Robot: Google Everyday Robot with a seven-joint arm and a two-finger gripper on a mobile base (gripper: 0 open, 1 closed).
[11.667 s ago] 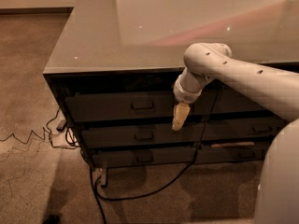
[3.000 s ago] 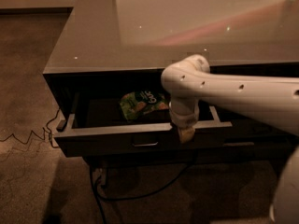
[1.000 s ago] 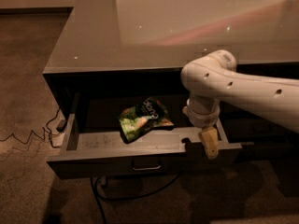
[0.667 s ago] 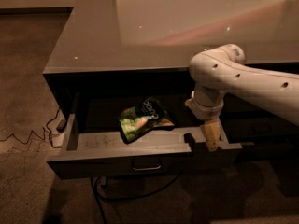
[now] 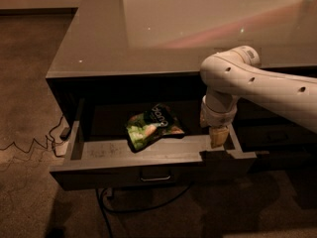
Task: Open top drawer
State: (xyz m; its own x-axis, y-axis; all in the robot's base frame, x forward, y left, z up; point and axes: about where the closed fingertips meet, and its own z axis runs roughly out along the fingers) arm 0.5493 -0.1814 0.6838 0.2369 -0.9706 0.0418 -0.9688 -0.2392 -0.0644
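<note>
Top drawer (image 5: 148, 156) stands well out from under the surface (image 5: 148, 29), tray exposed, green snack bag (image 5: 152, 127) lying mid-tray. Claw (image 5: 219, 137) hangs at the drawer's right end, just beside the right wall, well apart from the handle (image 5: 155, 176); partly open, not clenched. Judgement: opening looks essentially done. To finish well: lift the claw straight up clear of the wall before retracting, no nudging the drawer back, no contact with the bag

Bag (image 5: 152, 127) in top drawer (image 5: 119, 174), fingers (image 5: 218, 136) at right
</note>
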